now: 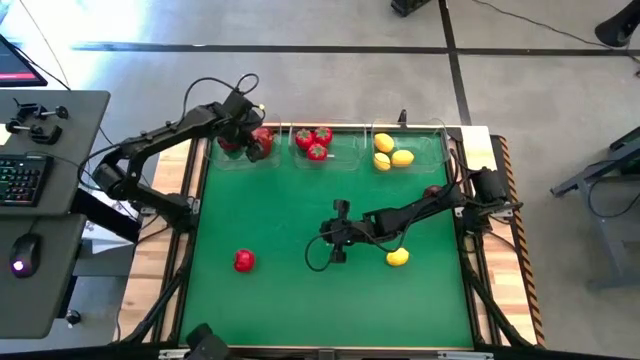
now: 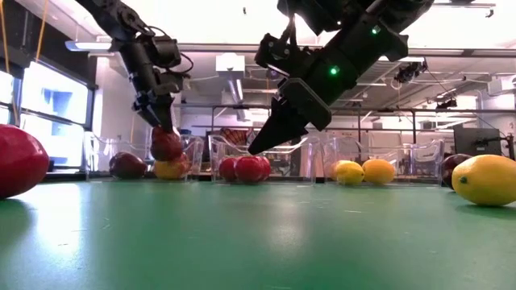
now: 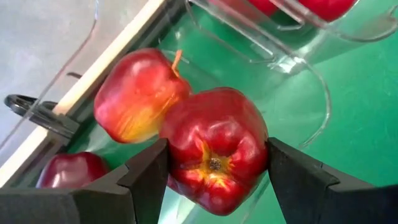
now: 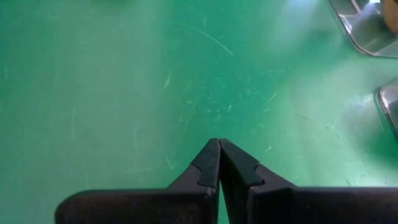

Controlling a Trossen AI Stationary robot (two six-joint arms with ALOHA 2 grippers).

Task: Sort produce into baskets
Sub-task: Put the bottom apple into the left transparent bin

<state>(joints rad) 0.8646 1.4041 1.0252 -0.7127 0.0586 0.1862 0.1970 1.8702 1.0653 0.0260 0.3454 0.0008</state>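
Green mat [image 1: 300,290] covers our table, and three clear bins sit in a row along its far edge. Our left gripper [image 3: 214,171] hangs over the left bin [image 1: 232,155] and squeezes a dark red apple [image 3: 214,149] between its two fingers. We see that apple held just above the bin in the low view [image 2: 166,143]. A red and yellow apple [image 3: 137,93] lies in the bin just beside it, and it looks like the two touch. One more dark apple [image 3: 65,171] lies in the same bin, a bit apart. The middle bin [image 1: 350,150] holds bright red fruits with green tops [image 1: 314,140]. The right bin [image 1: 430,150] holds three yellow lemons [image 1: 393,150]. Out on the mat, a red fruit [image 1: 243,260] lies alone near the front left. A lemon [image 1: 397,258] lies toward the right, near our right arm. Something small and dark red [image 1: 432,191] peeks out by the right edge of the mat, but we cannot tell what it is. Our right gripper [image 4: 219,149] hangs above the middle of the mat, with its fingers pressed tight together and nothing between them. It is well apart from the bins. Past the table, on the left, a grey desk [image 1: 70,120] holds a keyboard [image 1: 22,180] and a mouse [image 1: 25,250].
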